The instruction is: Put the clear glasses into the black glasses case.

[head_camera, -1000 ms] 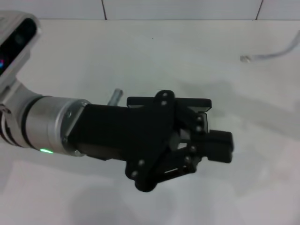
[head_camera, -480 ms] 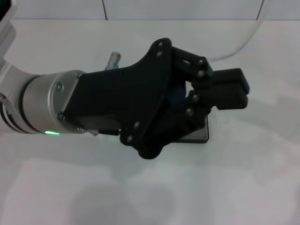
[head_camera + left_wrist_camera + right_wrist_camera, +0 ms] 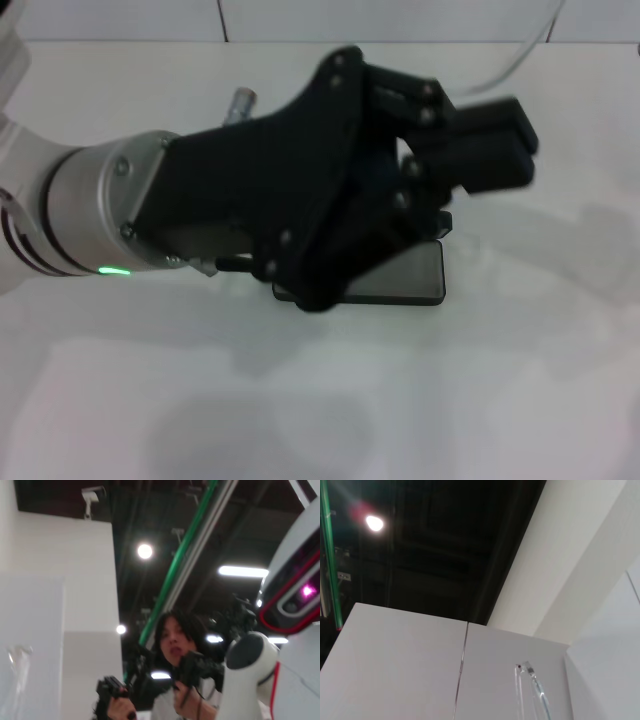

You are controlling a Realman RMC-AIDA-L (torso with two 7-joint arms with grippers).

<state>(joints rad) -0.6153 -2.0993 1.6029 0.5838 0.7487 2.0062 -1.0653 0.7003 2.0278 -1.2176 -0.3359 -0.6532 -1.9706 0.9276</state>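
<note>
Glasses of clear plastic (image 3: 532, 690) show only as thin transparent parts poking up in both wrist views; a faint clear curve (image 3: 515, 60) at 1 o'clock in the head view, beyond the left gripper, may be part of them, though I cannot tell. Where the frame sits, and what holds it, is not visible. Below the left gripper (image 3: 490, 155), the black glasses case (image 3: 405, 275) lies flat on the white table (image 3: 500, 400), its 6 o'clock edge and right corner peeking out; the big black gripper body covers the rest, so I cannot tell whether the case is open or what it contains. Its finger block points toward 3 o'clock and looks closed, with nothing seen between. No right gripper appears in any view.
</note>
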